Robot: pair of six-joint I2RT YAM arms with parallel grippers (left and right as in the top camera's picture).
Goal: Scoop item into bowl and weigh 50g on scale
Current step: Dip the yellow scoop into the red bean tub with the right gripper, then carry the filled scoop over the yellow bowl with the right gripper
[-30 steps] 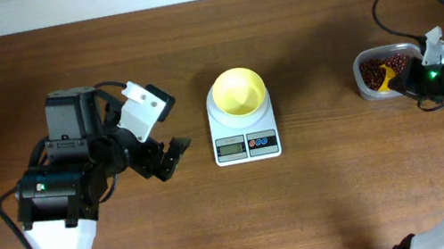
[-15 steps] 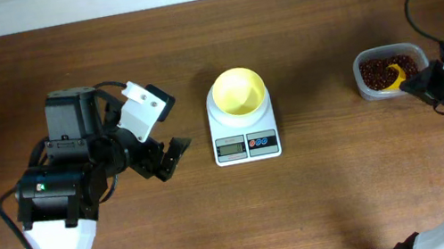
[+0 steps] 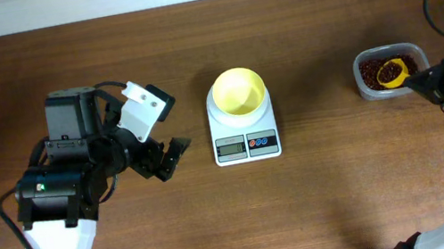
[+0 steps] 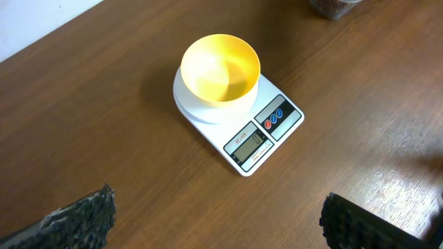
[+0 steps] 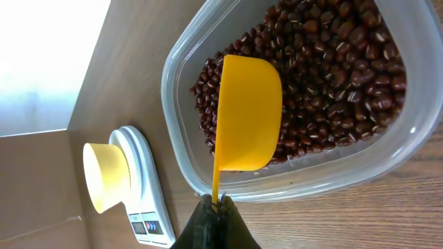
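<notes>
right gripper (image 5: 216, 207) pinches thin handle of smooth yellow plastic scoop (image 5: 248, 114), cup over glossy oval red-brown beans (image 5: 332, 83) in clear rounded tub (image 5: 387, 166). round pale yellow bowl (image 3: 239, 92) sits on flat white scale (image 3: 244, 134). left gripper (image 3: 169, 156), ridged pads spread wide, empty, left of scale.

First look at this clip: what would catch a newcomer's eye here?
The yellow bowl sitting on the white scale at the table's centre stands out first, and it looks empty. At the far right, the right gripper pinches the handle of a yellow scoop over dark red-brown beans in a clear tub. The left gripper hangs open, left of the scale.
</notes>
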